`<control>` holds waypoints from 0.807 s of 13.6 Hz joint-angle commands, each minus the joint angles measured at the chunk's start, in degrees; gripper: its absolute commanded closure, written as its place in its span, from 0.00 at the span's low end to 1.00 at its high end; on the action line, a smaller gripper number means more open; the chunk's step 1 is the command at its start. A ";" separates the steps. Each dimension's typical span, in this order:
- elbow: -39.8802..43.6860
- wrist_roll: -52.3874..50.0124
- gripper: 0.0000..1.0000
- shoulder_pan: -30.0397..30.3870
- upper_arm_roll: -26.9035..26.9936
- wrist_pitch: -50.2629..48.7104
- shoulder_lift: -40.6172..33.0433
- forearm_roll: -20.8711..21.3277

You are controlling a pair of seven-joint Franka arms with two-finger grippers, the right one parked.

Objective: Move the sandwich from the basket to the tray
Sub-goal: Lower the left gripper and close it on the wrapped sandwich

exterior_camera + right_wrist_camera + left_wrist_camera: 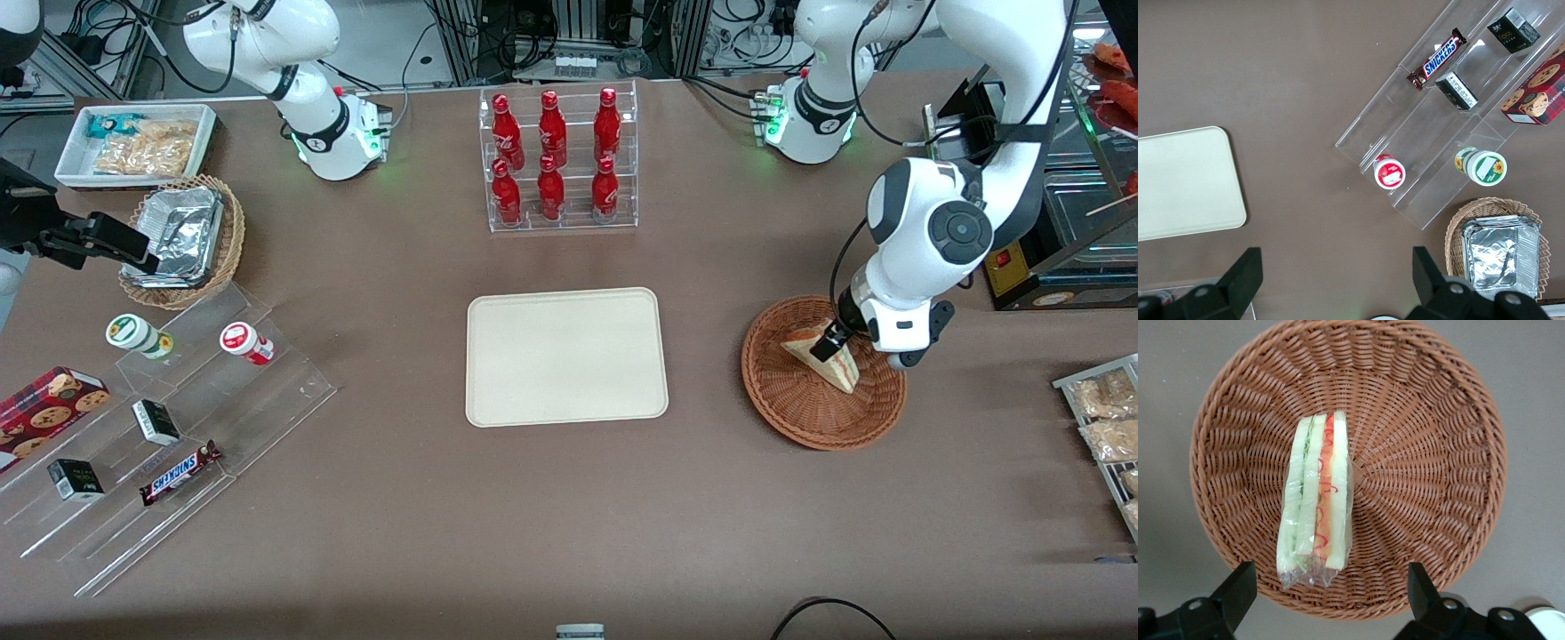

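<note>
The sandwich (1316,499) is seen lying in the basket (1425,420), standing on its edge with the red and green filling layers turned up toward the wrist camera, so the pick is judged not yet made. The tray (566,356) is found bare at the middle of the tabletop (569,516), well apart from the basket, which sits toward the working arm's end. Nothing of the transfer is done as yet: grasping, lifting, carrying across and setting down are all left. The end effector (836,342) is moving well above the basket, directly above the sandwich, though in the front view its tips are seen right at the wedge's upper edge. The fingers (1238,590) are spread wide, released, one to each side of the sandwich's thick end and clear of the wrapping. The arm is bent sharply down from its base, the wrist pointed nearly straight at the basket floor. A descent and a closing are judged to be called for next.
</note>
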 commanded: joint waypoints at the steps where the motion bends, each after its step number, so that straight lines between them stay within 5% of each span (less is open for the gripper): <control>1: 0.18 -1.22 0.00 0.38 0.04 1.39 1.96 0.52; 8: 0.36 -1.13 0.00 0.73 0.21 5.95 6.53 0.52; 9: 0.36 -1.13 0.13 0.82 0.30 5.96 6.71 0.52; 11: 0.36 -1.13 0.61 1.16 0.30 5.96 7.76 0.52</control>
